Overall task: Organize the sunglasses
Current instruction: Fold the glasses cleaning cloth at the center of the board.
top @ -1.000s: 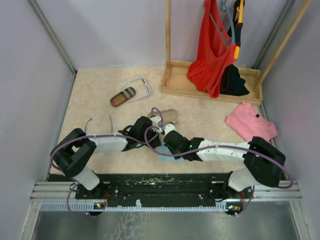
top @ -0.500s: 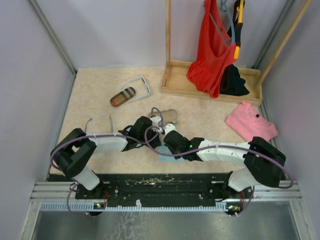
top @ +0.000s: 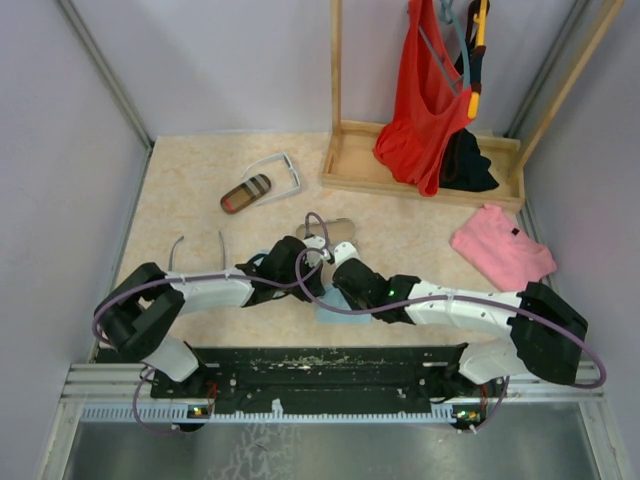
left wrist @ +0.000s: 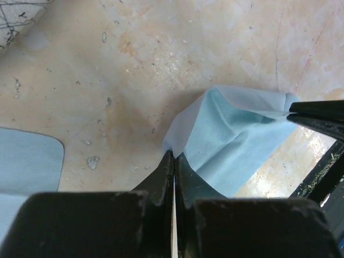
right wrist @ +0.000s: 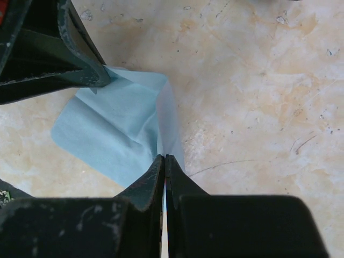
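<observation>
1. Jaws on both arms are pressing fully shut. The left gripper (left wrist: 173, 157) is pinching one corner of a light blue cloth (left wrist: 231, 142), and the right gripper (right wrist: 164, 159) is pinching another corner of that same cloth, so it's hanging between them just above the table (top: 190, 205).
2. Right next to the held one, a second blue cloth (top: 333, 309) is lying flat, partly under the left arm.
3. Just behind the grippers a grey-patterned case (top: 338, 231) is sitting on the table, and the arms are crowding in front of it.
4. Sunglasses: the white-framed pair (top: 280, 170) is lying toward the back left, touching or nearly touching a brown-striped case (top: 246, 193). The dark wire pair (top: 221, 244) is sitting beside the left arm, which is covering its front.
5. Off to the right, a folded pink shirt (top: 500, 253) is lying near a wooden rack (top: 400, 178), where a red garment (top: 425, 95) is hanging.
6. Count: two sunglasses, two cases, two cloths.
</observation>
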`<state>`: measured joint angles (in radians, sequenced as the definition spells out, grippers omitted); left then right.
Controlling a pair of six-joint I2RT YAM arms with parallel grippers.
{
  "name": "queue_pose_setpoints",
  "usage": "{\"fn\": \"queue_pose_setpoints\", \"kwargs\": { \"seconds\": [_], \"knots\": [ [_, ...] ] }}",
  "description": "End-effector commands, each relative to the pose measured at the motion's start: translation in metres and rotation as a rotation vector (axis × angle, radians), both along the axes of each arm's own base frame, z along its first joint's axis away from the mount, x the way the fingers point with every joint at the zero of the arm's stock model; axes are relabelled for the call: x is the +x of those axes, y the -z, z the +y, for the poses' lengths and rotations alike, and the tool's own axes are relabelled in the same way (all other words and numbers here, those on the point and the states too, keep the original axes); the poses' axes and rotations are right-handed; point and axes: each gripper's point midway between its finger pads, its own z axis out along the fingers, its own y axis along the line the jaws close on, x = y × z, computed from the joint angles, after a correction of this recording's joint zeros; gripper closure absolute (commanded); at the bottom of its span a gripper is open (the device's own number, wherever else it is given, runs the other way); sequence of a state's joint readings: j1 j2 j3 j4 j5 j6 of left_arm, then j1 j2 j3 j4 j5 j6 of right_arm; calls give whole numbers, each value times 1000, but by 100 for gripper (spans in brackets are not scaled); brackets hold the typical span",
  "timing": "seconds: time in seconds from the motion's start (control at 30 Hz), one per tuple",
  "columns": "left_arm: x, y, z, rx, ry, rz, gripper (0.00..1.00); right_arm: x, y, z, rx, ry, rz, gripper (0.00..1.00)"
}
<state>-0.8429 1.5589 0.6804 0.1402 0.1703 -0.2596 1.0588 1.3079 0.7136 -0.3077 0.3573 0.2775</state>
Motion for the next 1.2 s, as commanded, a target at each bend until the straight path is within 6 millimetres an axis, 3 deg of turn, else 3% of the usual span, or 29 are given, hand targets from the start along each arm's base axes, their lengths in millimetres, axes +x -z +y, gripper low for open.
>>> {"fn": "queue_pose_setpoints", "kwargs": {
  "seconds": [0.0,0.4,0.73,1.17],
  "knots": [
    [-2,-9,0,32,30,-43,99,11,-25,6,49,5,-94,100],
    [22,-14,2,103,-38,-102,99,38,-31,-28,15,100,-157,100],
    [36,-12,0,152,-43,-137,99,58,-31,-36,3,120,-185,100],
    [16,-7,1,156,24,-129,99,35,-18,-24,58,54,-57,100]
  ]
}}
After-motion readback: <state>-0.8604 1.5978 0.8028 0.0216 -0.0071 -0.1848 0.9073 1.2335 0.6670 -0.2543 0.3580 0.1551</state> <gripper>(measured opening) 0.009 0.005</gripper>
